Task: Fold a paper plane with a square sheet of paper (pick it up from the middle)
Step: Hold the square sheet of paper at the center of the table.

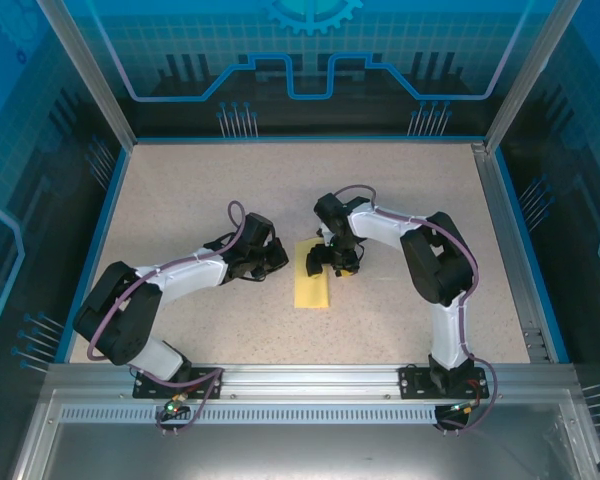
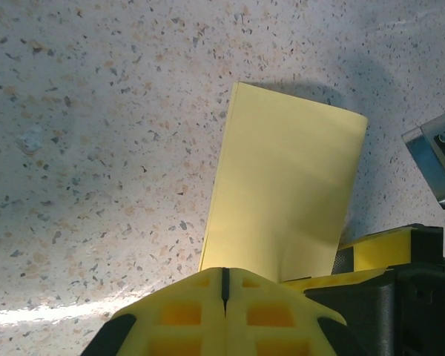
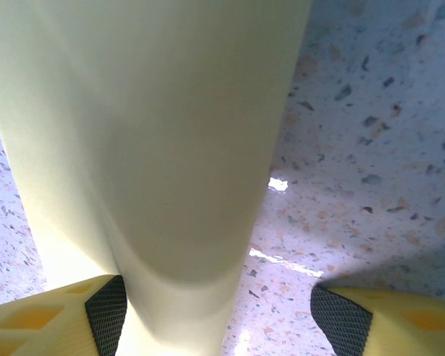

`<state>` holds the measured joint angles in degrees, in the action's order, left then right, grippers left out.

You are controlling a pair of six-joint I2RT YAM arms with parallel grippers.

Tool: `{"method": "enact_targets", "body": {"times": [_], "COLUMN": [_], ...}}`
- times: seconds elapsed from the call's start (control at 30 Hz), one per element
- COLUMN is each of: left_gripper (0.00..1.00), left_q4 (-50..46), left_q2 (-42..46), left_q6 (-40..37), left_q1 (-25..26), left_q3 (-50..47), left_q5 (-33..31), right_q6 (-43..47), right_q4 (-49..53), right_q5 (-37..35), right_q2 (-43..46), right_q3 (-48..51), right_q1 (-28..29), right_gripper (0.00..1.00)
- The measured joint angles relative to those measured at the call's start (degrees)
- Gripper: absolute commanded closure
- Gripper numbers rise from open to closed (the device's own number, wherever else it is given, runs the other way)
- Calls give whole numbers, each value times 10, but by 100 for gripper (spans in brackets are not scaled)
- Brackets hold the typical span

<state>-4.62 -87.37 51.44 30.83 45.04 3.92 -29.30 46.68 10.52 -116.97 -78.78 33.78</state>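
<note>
White arms [image 1: 185, 275] with black joints, purple cables [image 1: 236, 215], yellow hands [image 2: 224, 285], black pads [image 3: 107, 315].

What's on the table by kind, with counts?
yellow paper sheet: 1
grippers: 2 (left gripper, right gripper)
total: 3

The paper [image 1: 313, 287] lies on the table [image 1: 180, 190]. The left gripper [image 1: 278, 262] is beside it, the right gripper [image 1: 332, 264] over it.
</note>
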Motion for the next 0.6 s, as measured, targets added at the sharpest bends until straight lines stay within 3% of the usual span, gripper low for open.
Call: {"method": "enact_targets", "body": {"times": [0.6], "left_gripper": [100], "left_q4": [47], "left_q2": [-68], "left_q6": [10], "left_q1": [0], "left_q3": [2], "left_q5": [81], "right_q6": [0], "right_q4": [1], "right_q5": [-2], "right_q2": [-2], "right_q3": [0], "right_q1": [0], "right_gripper": [25]}}
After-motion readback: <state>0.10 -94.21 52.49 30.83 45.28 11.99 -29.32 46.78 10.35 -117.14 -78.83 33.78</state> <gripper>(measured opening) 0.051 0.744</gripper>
